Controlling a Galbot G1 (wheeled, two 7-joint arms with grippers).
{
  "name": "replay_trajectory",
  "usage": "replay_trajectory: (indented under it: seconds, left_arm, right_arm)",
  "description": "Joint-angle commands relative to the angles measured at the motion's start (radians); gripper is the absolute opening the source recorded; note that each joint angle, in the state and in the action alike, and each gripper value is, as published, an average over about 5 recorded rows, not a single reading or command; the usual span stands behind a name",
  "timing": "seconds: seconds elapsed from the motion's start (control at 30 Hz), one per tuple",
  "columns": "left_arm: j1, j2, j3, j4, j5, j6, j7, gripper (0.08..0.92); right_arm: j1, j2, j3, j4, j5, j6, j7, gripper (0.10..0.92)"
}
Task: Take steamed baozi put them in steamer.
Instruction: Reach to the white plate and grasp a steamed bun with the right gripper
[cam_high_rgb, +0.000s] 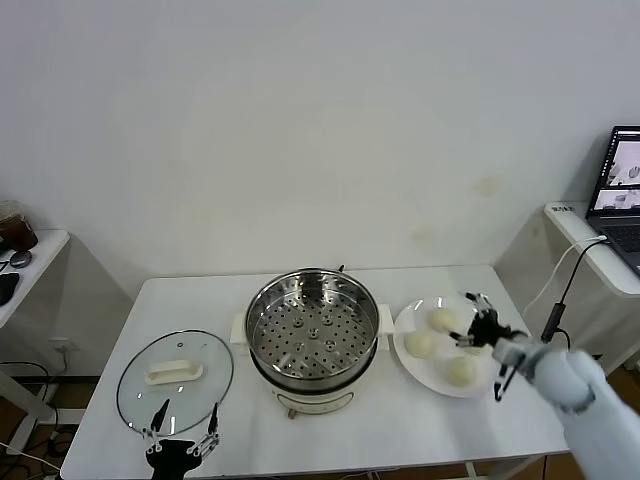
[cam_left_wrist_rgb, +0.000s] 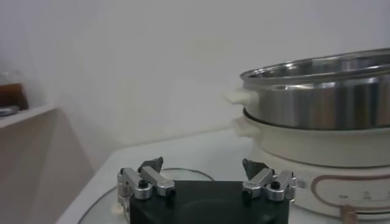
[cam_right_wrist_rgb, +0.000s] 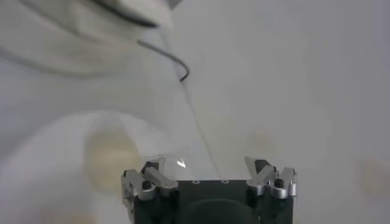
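While the white table (cam_high_rgb: 420, 440) is carrying everything, the round shiny stainless-steel steamer (cam_high_rgb: 312, 330) is sitting at its centre, tray bare. Four cream-white round baozi (cam_high_rgb: 421, 344) are lying on the flat white plate (cam_high_rgb: 408, 318) beside it. The right gripper (cam_high_rgb: 482, 322) is hovering wide-fingered over them; the left gripper (cam_high_rgb: 183, 430) is waiting, spread, near the glass lid (cam_high_rgb: 175, 385).
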Motion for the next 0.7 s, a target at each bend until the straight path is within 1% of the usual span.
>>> replay_trajectory:
  seconds: [0.03, 0.23, 0.4, 0.53, 0.7]
  left_arm:
    - [-0.002, -0.004, -0.014, 0.001, 0.017, -0.006, 0.0, 0.823]
    - [0.0, -0.011, -0.036, 0.004, 0.016, -0.008, -0.005, 0.823]
    - [-0.001, -0.014, -0.052, 0.012, 0.013, -0.011, -0.01, 0.823]
    - [-0.002, -0.014, -0.06, 0.015, 0.012, -0.011, -0.01, 0.823]
    - [-0.001, -0.014, -0.063, 0.02, 0.012, -0.013, -0.011, 0.823]
  right_arm:
    - [0.389, -0.071, -0.274, -0.196, -0.117, 0.015, -0.263, 0.823]
    - [0.595, 0.028, -0.522, -0.405, -0.114, 0.043, -0.413, 0.823]
    - [0.663, 0.096, -0.623, -0.541, -0.07, 0.051, -0.452, 0.823]
    - [0.67, 0.126, -0.65, -0.589, -0.053, 0.034, -0.451, 0.823]
    - [0.664, 0.142, -0.664, -0.609, -0.031, 0.02, -0.435, 0.823]
